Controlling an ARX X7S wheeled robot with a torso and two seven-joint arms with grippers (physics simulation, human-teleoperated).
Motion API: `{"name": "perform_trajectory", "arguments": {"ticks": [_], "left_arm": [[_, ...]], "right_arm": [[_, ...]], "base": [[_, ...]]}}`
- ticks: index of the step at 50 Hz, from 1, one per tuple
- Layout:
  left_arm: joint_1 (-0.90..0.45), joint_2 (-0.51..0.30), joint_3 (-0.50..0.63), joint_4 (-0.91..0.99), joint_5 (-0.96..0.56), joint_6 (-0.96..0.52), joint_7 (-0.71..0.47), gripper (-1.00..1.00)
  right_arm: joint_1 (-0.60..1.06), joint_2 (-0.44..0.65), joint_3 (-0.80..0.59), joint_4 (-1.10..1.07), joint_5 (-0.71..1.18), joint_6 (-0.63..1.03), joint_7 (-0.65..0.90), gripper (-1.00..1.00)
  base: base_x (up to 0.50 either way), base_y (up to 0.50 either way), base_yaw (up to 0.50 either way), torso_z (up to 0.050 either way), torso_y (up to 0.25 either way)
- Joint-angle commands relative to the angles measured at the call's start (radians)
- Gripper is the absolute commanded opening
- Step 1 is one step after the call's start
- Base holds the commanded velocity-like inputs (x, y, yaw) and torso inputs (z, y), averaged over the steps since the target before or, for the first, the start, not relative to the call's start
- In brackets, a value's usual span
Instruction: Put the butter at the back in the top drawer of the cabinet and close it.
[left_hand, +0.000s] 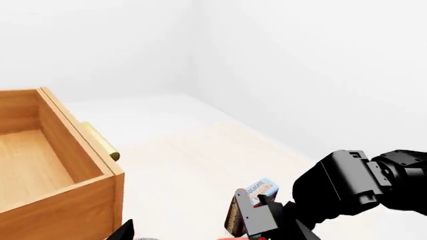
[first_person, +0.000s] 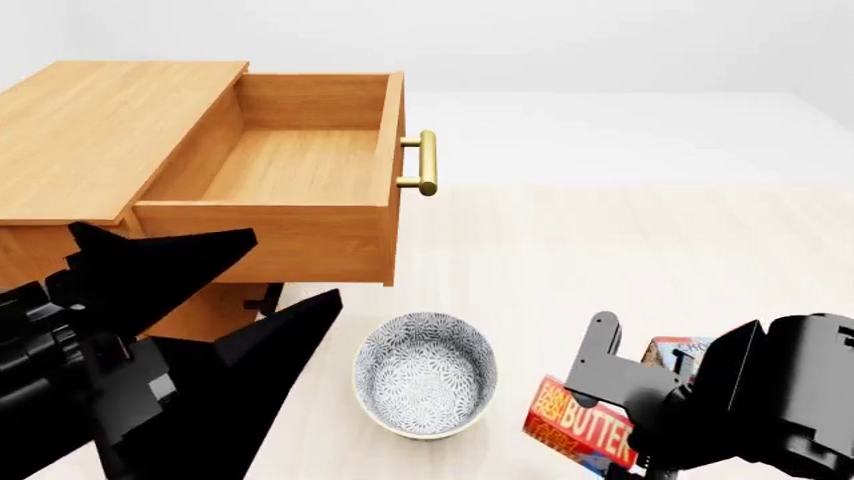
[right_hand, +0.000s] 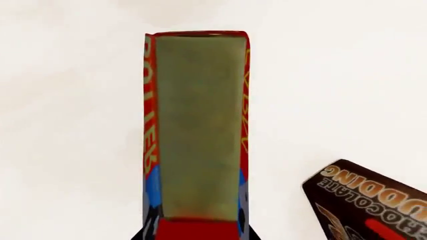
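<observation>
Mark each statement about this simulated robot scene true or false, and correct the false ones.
1. The top drawer of the cabinet is pulled out and holds nothing. True.
2. The butter lies inside the drawer. False: it is at the right pincer, low over the floor, well away from the drawer.
3. A patterned bowl stands on the floor between the cabinet and the butter. True.
4. The chocolate pudding box sits in the bowl. False: it stands on the floor next to the butter.
5. The drawer's handle is silver. False: it is a brass-coloured bar.
</observation>
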Motion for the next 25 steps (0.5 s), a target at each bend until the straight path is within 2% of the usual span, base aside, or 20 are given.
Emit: {"name": "perform_trajectory", "arguments": {"ticks": [1, 11, 18, 25], "left_arm": [[-0.118, 0.019, 0.097, -0.077, 0.006, -0.099, 0.103, 1.00], [-0.242, 0.090, 0.216, -0.231, 0.093, -0.231, 0.219, 1.00], [-0.348, 0.120, 0.304, -0.298, 0.075, -0.300, 0.244, 1.00], [-0.377, 0.129, 0.335, -0.312, 0.078, -0.332, 0.254, 1.00]], "right_arm": [[0.093, 0.065, 0.066, -0.113, 0.053, 0.058, 0.030, -1.00], [0.164, 0.097, 0.097, -0.171, 0.089, 0.093, 0.027, -1.00], [0.211, 0.108, 0.114, -0.214, 0.120, 0.123, 0.024, -1.00], [0.259, 0.123, 0.122, -0.265, 0.144, 0.138, 0.001, -1.00]], "base": [[0.00, 0.00, 0.00, 0.000, 0.000], [0.00, 0.00, 0.00, 0.000, 0.001], [0.00, 0.00, 0.00, 0.000, 0.000], [0.00, 0.00, 0.00, 0.000, 0.001]]}}
